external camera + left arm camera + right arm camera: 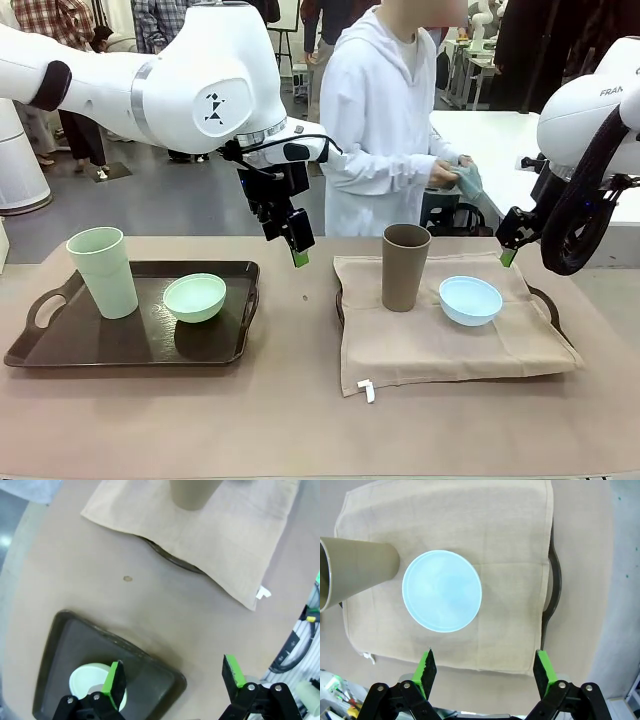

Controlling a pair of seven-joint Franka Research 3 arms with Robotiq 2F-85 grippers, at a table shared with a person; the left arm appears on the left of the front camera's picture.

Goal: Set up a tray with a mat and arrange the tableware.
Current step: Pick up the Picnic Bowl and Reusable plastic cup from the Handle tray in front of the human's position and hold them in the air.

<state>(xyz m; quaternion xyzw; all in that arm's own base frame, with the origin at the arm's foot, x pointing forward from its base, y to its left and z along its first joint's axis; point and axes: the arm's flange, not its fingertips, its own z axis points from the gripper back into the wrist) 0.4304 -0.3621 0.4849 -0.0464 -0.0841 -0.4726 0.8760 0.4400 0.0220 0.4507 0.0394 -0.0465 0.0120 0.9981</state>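
Tableware is split over two trays on the brown worktop (300, 430). Dark rectangular plastic tray (60, 350) lies by the worktop's left edge. A second dark tray (549, 303) on the right half sits under a beige cloth mat (430, 345), which overhangs its front edge; one handle peeks out at the mat's right edge. A bare strip of worktop runs btw the trays and along the front edge.

Tall pale green tapered cup (103, 272) stands upright at the left tray's far-left corner. Tall brown tapered cup (405, 267) stands upright near the mat's far edge, left of middle. Small pale green round bowl (195, 297) sits near the left tray's right edge. Small light blue round bowl (470, 300) sits just right of the brown cup, not touching it.

Left gripper (171, 664) hovers above the bare strip by the left tray's front-right corner, jaws spread wide, holding nothing. Right gripper (483, 655) hovers above the mat's front edge, right of middle, jaws spread wide, touching nothing.
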